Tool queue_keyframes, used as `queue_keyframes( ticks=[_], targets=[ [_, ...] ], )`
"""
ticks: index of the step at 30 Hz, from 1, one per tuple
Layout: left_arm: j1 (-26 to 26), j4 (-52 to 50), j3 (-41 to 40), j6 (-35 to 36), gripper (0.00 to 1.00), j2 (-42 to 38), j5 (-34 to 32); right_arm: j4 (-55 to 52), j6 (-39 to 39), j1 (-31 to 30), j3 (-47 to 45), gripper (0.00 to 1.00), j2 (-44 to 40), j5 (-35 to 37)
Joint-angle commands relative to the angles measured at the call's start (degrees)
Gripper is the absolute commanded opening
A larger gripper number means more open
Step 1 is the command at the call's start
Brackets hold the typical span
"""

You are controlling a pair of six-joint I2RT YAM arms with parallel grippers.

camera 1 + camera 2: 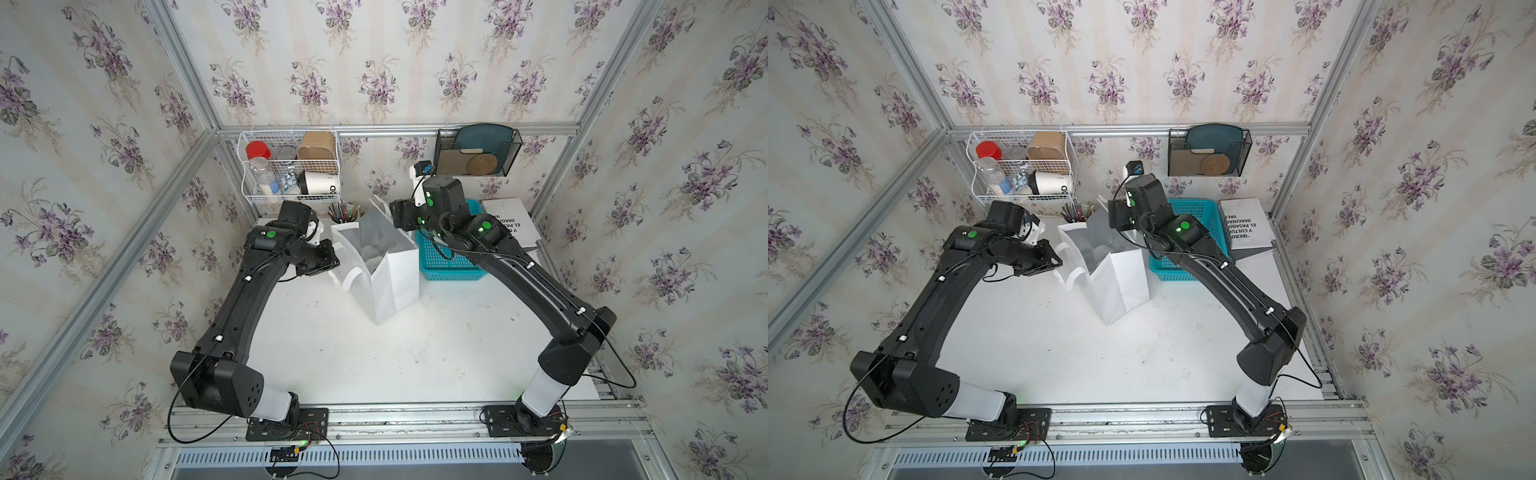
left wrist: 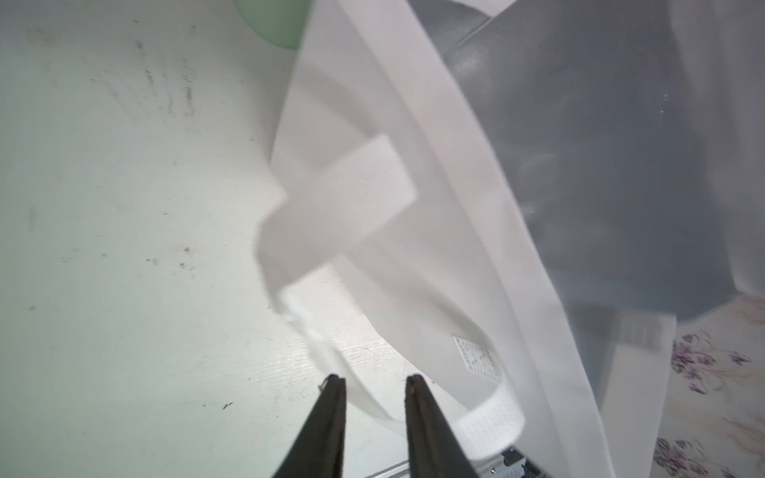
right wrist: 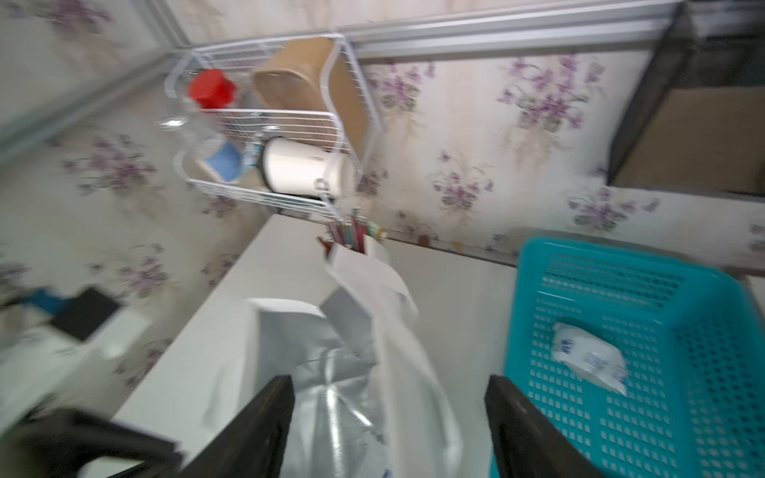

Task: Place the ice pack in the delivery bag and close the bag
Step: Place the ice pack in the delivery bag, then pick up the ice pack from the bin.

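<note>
- White worktop [image 1: 374,353]: delivery bag [image 1: 395,276] upright beside turquoise basket [image 1: 444,266] containing ice pack [image 3: 588,358].
- Left gripper [image 2: 374,377] slightly parted, holding nothing.
- Right gripper [image 3: 389,378] spread wide, holding nothing.

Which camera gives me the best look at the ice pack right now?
The right wrist view: the ice pack lies in plain sight on the floor of the turquoise basket, though slightly blurred. In both top views the right arm covers it. The left wrist view faces the delivery bag instead.

The white book [image 1: 1246,224] reads "EL PASADO" and "IMAGINAR"; the white cup [image 1: 1052,183] shows "DD".
</note>
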State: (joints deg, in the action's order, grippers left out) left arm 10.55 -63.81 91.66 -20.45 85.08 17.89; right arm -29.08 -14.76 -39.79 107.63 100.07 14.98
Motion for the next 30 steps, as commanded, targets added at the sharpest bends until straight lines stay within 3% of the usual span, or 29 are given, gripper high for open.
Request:
queue_keyframes(
  ticks=[1, 4, 8, 10, 15, 21, 30],
  targets=[
    [-0.7, -4.0, 0.0, 2.5, 0.48, 0.7, -7.8, 5.2, 1.3, 4.9, -4.9, 0.81, 1.6, 3.9],
    [-0.9, -1.9, -3.7, 3.2, 0.60, 0.1, -6.4, 5.6, 2.5, 10.8, -5.2, 0.87, 6.0, 2.0],
    [-1.4, 1.9, -8.1, 3.3, 0.66, 0.5, -2.4, 7.4, 3.2, 17.4, -7.0, 0.88, 11.1, -7.9],
    [-1.9, 4.4, -9.4, 3.4, 0.67, 1.2, -0.8, 7.0, 4.8, 19.5, -6.3, 0.88, 16.7, -9.4],
    [-2.5, 7.5, -9.6, 2.6, 0.69, 3.0, 4.8, 4.6, 6.8, 21.3, 0.5, 0.96, 26.6, -11.6],
    [-2.5, 7.3, -10.0, 2.9, 0.70, 4.7, 4.7, 5.2, 8.5, 22.1, 8.2, 1.00, 36.1, -6.3],
    [-2.5, 7.0, -9.7, 3.1, 0.70, 6.1, 5.4, 1.7, 7.6, 23.6, 18.2, 1.00, 47.7, -9.8]
  ],
)
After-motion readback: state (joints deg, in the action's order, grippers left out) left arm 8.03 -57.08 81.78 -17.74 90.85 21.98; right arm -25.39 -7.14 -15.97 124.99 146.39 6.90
